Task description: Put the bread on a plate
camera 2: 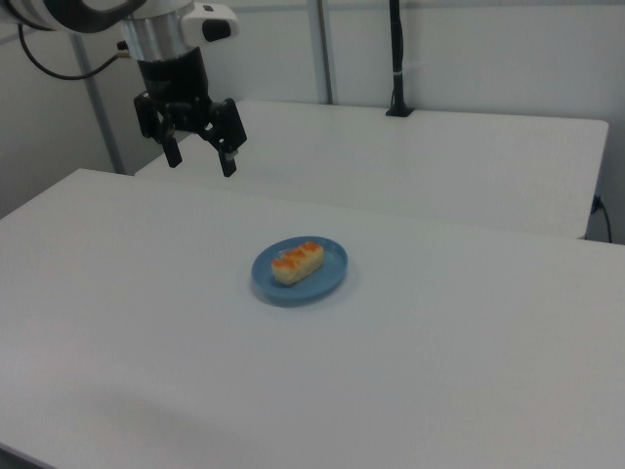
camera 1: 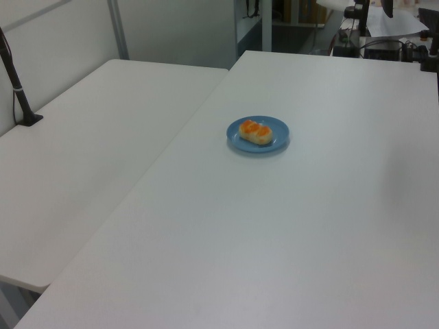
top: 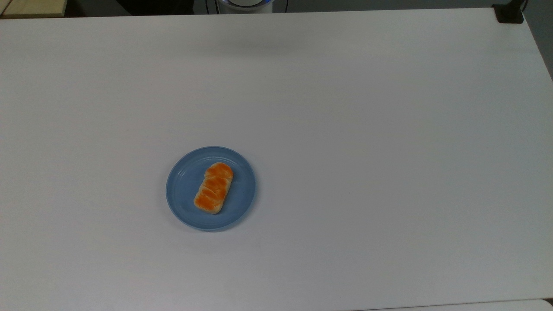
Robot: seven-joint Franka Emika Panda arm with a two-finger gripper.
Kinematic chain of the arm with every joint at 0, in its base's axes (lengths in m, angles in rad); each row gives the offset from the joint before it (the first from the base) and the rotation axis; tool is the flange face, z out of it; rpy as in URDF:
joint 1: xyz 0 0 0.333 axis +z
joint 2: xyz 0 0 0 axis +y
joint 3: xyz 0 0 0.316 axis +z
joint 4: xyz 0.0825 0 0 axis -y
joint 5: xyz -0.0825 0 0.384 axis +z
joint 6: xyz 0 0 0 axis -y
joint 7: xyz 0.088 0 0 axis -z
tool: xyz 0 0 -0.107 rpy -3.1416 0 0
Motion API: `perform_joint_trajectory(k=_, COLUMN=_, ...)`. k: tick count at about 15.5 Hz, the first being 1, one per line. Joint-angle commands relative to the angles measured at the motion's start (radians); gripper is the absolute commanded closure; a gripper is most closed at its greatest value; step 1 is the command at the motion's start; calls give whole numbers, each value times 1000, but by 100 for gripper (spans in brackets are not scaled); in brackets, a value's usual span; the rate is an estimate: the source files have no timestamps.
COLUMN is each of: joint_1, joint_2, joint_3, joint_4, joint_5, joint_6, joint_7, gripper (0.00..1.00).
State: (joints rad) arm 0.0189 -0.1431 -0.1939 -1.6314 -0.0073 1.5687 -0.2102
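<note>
The bread [top: 213, 188] has pale cream sides and a glossy orange-brown top crossed by lighter diagonal creases. The plate [top: 181, 194] is plain light blue, with faint rings inside the rim. The table [top: 367, 129] is plain white. The gripper [camera 2: 200, 159] is black, under a silver-grey wrist, and the arm above is white

A white table [top: 367, 129] carries one blue plate [top: 242, 194], which lies left of centre in the top view.
</note>
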Motion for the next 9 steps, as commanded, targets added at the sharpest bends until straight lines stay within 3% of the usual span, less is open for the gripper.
perform_joint_trajectory(k=1, joint_1=33, joint_2=5, joint_3=-9, joint_4=4, joint_5=-25, joint_6=0, joint_7=105, gripper=0)
perform_joint_trajectory(k=9, joint_1=30, joint_2=16, joint_3=-13, joint_4=2, joint_5=-10, joint_6=77, joint_7=134, gripper=0)
